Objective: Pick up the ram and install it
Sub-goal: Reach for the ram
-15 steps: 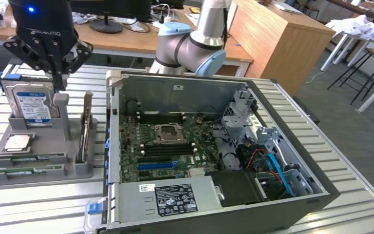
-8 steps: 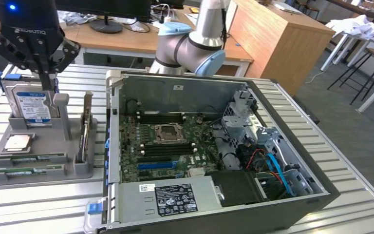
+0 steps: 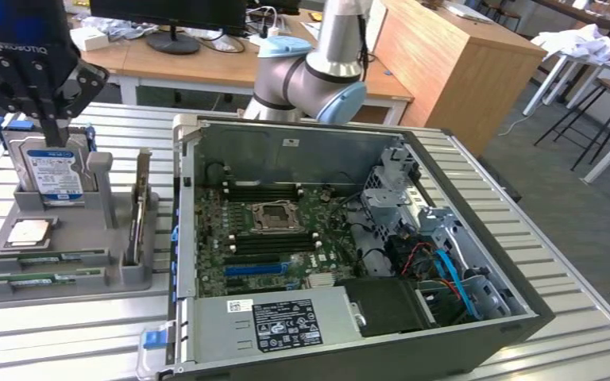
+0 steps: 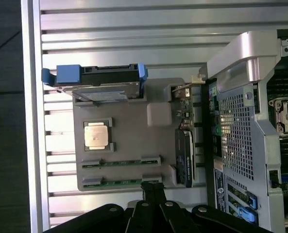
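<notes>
- Claw (image 3: 51,131) (image 4: 153,189) pressed together, pinching nothing; in the exterior view it hangs at 11 o'clock, in front of the drive's top edge.
- Tray (image 3: 72,290) (image 4: 134,131) sits on the table (image 3: 29,333) at 9 o'clock from the case (image 3: 283,143), just beside it.
- Drive (image 3: 56,171) (image 4: 100,77) stands upright at the tray's 12 o'clock end.
- CPU (image 3: 28,232) (image 4: 95,135) lies flat at 6 o'clock from the drive.
- Front ram (image 3: 40,278) (image 4: 122,183) and rear ram (image 3: 51,258) (image 4: 122,162) lie side by side in grooves at the tray's 6 o'clock end, apart from the claw; which one the task means cannot be told.
- Card (image 3: 140,202) stands on edge at the tray's 3 o'clock side.
- Motherboard (image 3: 241,238) lies open inside the case.
</notes>
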`<state>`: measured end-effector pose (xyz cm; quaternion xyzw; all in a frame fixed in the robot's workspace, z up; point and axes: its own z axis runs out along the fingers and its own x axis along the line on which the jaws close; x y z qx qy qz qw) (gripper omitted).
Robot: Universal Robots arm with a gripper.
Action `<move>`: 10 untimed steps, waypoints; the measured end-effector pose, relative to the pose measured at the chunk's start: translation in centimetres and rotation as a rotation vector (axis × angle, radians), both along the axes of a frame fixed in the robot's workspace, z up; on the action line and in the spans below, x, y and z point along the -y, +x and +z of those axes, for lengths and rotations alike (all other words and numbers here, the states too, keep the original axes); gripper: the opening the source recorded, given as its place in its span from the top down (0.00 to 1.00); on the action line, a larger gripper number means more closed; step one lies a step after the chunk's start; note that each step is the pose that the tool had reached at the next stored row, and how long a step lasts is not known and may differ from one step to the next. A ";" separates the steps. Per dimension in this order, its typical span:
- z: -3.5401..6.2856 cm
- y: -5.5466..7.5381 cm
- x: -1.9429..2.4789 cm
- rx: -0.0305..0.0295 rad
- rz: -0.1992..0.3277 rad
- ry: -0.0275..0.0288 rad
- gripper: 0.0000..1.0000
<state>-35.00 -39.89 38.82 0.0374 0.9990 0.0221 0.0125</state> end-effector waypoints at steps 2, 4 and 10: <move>-0.02 -0.4 0.00 0.0000 0.000 0.0001 0.90; -0.05 -0.8 0.00 0.0000 0.000 0.0001 0.90; -0.12 -2.2 0.00 0.0000 0.000 0.0000 0.90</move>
